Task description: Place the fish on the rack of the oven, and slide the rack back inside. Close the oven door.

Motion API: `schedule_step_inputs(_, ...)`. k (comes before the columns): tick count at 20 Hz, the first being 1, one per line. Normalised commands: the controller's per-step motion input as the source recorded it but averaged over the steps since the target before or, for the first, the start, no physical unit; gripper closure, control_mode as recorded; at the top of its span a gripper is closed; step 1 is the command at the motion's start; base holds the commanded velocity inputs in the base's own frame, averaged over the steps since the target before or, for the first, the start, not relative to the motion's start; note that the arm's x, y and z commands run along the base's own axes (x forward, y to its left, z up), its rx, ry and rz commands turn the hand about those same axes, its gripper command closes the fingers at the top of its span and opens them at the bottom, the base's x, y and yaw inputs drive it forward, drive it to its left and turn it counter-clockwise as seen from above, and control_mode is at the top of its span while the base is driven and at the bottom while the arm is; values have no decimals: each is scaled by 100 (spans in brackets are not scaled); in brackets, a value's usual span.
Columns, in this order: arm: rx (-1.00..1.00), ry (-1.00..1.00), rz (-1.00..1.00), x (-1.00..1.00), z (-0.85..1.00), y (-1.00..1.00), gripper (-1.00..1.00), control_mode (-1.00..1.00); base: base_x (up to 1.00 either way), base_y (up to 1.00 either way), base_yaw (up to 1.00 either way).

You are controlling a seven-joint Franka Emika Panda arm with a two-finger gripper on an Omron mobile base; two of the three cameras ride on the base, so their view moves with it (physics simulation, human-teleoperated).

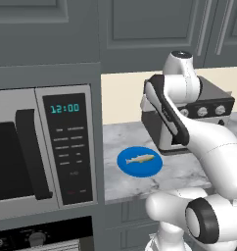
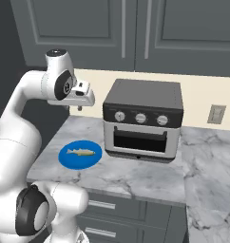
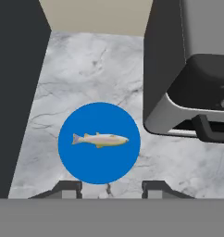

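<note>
While the fish (image 3: 100, 139) lies flat at the middle of a round blue plate (image 3: 81, 162), its long axis runs across the hand view, tail fin toward the left and the tapering head toward the right; in the left base view it lies nearly level across the plate, head toward the right and slightly up. It is slender and pale yellowish-tan with small fins along its belly; the plate is a smooth, plain disc much wider than the fish; the plate sits on a grey-veined white marble desk (image 3: 95, 69), near the front edge. Just to the plate's right stands a boxy black-and-silver countertop oven (image 2: 143, 124) with three round knobs and a dark window; to its left rises a dark cabinet side holding a microwave (image 1: 42, 147) with a keypad and a lit clock; behind the desk runs a cream wall under grey panelled cabinets. The hand (image 3: 111, 189) hangs above the plate, apart from the fish, its two dark fingertips (image 3: 67, 189) standing partly apart with nothing between them.
</note>
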Motion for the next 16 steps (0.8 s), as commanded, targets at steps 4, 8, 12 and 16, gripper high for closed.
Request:
schedule_step_inputs(4, 0, 0, 0, -2, -2, 0, -100, -100, 0, 0, 0)
schedule_step_inputs(8, 0, 0, 19, -2, -20, 0, -100, -100, 0, 0, 0)
schedule_step_inputs(12, -3, 0, 31, 0, -33, 1, -100, -100, 0, 0, 0)
schedule_step_inputs(16, -12, 0, 29, 0, -45, 13, -100, -100, 0, 0, 0)
